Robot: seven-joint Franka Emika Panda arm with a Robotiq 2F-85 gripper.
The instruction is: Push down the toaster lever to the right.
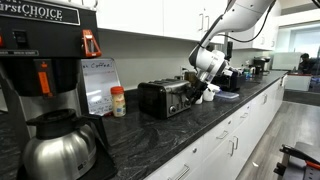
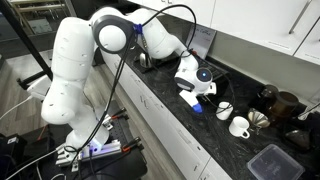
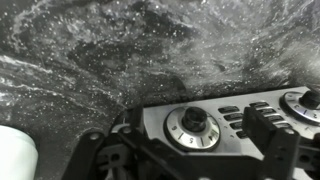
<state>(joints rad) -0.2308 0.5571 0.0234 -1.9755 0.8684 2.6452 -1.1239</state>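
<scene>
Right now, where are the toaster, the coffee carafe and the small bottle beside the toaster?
toaster [image 1: 165, 98]: an exterior view, on its shiny steel face.
coffee carafe [image 1: 55, 150]: an exterior view, on its rounded metal body.
small bottle [image 1: 119, 104]: an exterior view, on its body, below the cap.

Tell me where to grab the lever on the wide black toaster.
Probably the lever tab's top, from above, at the brushed-steel face of the wide black toaster: its slots run vertically, so it only moves down. The tab is too small to see.

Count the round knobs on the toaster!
2 on the toaster in the wrist view: a middle knob and an edge knob cut off at the right. More may be hidden.
</scene>
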